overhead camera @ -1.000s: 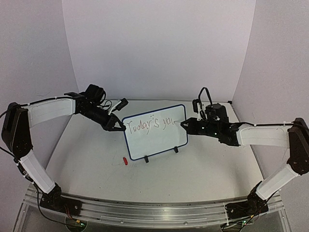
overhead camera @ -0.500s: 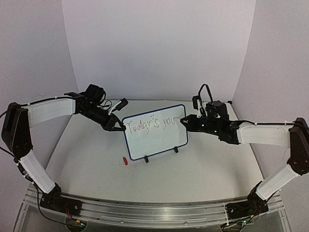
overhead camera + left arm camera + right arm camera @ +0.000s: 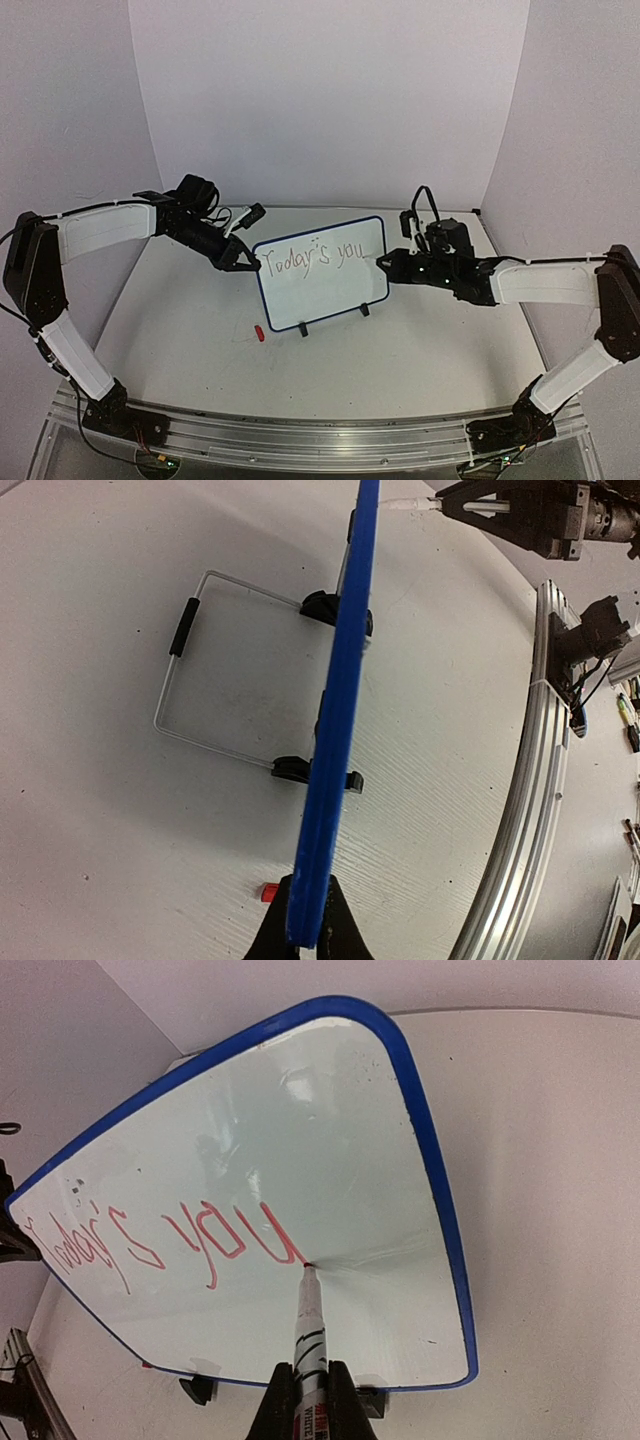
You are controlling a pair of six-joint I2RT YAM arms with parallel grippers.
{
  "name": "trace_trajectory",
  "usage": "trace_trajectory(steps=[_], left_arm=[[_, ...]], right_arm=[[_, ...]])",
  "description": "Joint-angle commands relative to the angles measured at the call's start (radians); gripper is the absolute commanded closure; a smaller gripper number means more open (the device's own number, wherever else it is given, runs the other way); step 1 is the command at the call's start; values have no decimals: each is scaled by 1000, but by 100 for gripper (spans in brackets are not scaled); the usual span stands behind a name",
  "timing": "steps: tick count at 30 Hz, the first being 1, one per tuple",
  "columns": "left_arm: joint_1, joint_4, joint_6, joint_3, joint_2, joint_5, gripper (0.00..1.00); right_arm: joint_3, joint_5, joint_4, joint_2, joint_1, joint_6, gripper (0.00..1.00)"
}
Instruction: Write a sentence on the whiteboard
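From the overhead view I see the small white rectangular whiteboard (image 3: 322, 272) with its thin dark blue frame standing near the middle of the frame on the pale grey table (image 3: 180, 330), propped on two small black feet (image 3: 303, 329) and leaning back. The left gripper (image 3: 248, 263) sits at the board's left edge. In my left wrist view the blue frame runs edge-on up the picture with its lower end pinched between the two dark fingers, so that gripper is clamped on the board. Behind the board in that view, a thin bent wire stand (image 3: 200, 660) lies on the table. The right gripper (image 3: 385, 262) is at the board's right side, closed around a white marker (image 3: 310, 1330) with a dark printed label. In the right wrist view the marker rises from the bottom centre and its tip touches the white surface at the end of the last stroke. The thin reddish-brown handwritten sentence (image 3: 310, 258) reads "Today's you" along the upper part of the board. A small red cap (image 3: 258, 333) lies on the table near the board's lower left corner.
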Motion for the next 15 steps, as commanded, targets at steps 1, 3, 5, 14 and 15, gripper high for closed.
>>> trace_trajectory(steps=[1,3,5,14,15], left_arm=[[-9,-13,37,15,46,-91,100],[-9,-13,37,15,44,-91,100],[-8,-13,37,15,45,-91,100],[-9,-13,36,15,45,-90,100],[-9,-14,37,15,44,-90,100]], right_arm=[[8,53,4,-57,-6,-1,100],[13,54,0,-72,-5,-4,100],[16,43,-3,-93,-5,-7,100],[29,13,-10,-114,-6,-27,100],[33,17,-11,-108,-5,-29,100]])
